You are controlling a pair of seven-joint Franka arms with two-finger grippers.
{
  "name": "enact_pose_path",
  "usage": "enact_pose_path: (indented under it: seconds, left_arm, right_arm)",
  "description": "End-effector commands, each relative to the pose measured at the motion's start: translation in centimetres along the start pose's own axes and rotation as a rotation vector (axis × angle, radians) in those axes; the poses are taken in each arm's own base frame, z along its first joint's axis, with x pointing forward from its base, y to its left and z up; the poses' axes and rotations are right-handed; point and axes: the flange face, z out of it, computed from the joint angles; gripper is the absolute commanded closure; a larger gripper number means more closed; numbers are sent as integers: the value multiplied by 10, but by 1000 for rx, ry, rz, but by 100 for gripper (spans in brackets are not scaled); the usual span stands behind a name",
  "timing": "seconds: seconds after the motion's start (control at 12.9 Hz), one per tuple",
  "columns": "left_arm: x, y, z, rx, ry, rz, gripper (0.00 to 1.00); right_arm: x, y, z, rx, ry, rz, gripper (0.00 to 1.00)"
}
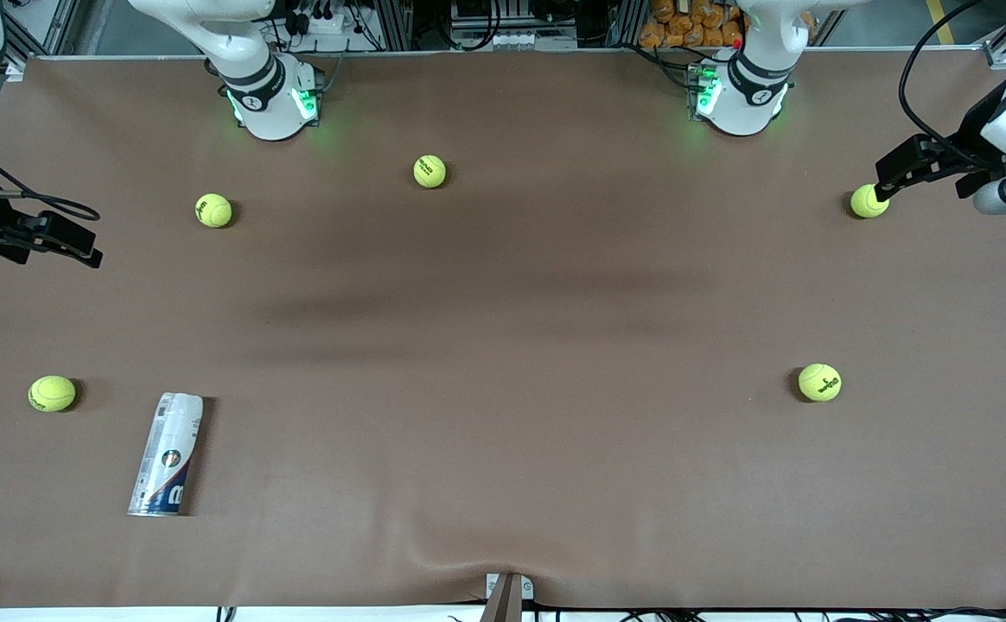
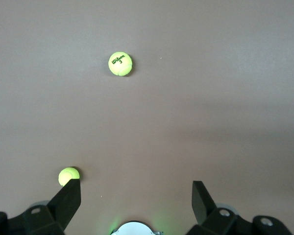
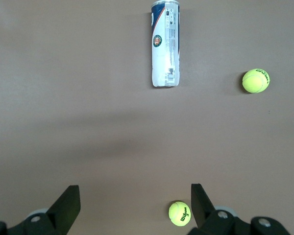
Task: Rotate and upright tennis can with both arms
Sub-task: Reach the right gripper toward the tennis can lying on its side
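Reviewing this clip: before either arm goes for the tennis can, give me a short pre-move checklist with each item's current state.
1. Can located: ok. The tennis can lies on its side on the table, toward the right arm's end.
2. Can upright: not ok.
3. Right gripper ready: ok, open, empty, hovering at its table end.
4. Left gripper ready: ok, open, empty, over its own table end, well away from the can.
5. Space beside the can: ok. The nearest ball lies apart from it, not touching.
6. Can empty or holding balls: cannot tell.
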Motion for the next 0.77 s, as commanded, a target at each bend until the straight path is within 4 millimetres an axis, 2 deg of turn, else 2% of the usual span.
enact_pose_path:
  seconds: [0.0,0.23,0.39,0.54,0.7]
  left_arm:
    - [0,-3,-6,19,9,19,0]
    - [2,-3,-5,20,8,22,0]
    - [6,-4,0,16,-2,26,0]
    - [8,-4,4,17,-9,24,0]
    - [9,-4,7,17,-15,24,0]
  right_arm:
    - [-7,5,3,-23,1,2,0]
    - [-4,4,3,-26,9,-1,0]
    - [8,5,17,-30,21,-36,0]
    - [36,11,54,-45,21,-56,0]
    - [74,18,110,-42,20,-55,0]
